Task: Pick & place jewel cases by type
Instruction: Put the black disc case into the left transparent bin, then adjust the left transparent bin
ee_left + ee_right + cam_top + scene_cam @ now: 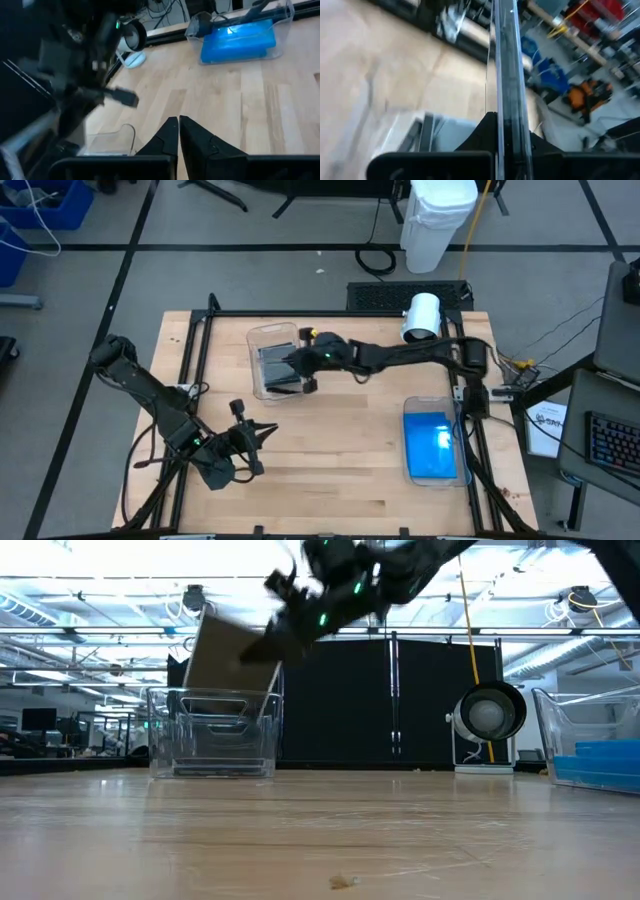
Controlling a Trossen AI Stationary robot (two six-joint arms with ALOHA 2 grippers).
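One grey jewel case (228,652) is clamped edge-on between the fingers of my right gripper (300,361), hanging tilted just above the clear tub (258,338) where other dark cases stand. Its flat face leans steeply, and its lower edge points down into that tub. I judge the coming move to be a short drop straight down. My left gripper (262,433), fingers together and empty, waits well away from that tub, and the blue cases (432,444) lie farther off.
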